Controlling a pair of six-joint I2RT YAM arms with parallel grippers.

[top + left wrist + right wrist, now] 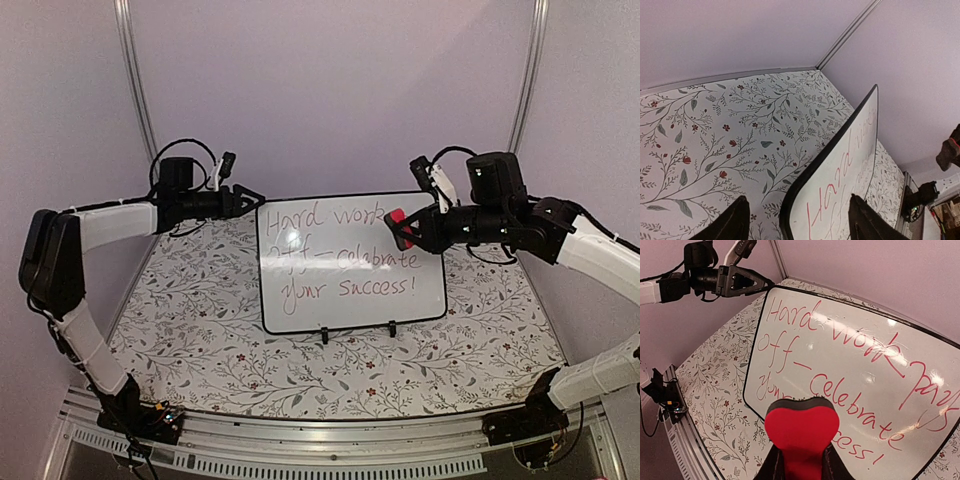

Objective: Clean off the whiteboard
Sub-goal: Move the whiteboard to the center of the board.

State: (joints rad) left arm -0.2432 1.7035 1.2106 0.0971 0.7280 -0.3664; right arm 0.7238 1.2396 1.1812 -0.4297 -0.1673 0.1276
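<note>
Whiteboard (352, 306) stands upright with red handwriting (335, 262). Left gripper (252, 197) has its fingers apart around the top left corner; right gripper (407, 232) is clamped on a red eraser (800, 432).

Recorded left arm (110, 225) bent at elbow, forearm level, reaching toward upper left corner of whiteboard (340, 290). Found left gripper (248, 197) with fingers apart, one either side of that corner. Recorded right arm (590, 250) reaching in from right of whiteboard. Found right gripper (405, 232) clamped on red eraser (801, 427), before upper right of whiteboard.
</note>
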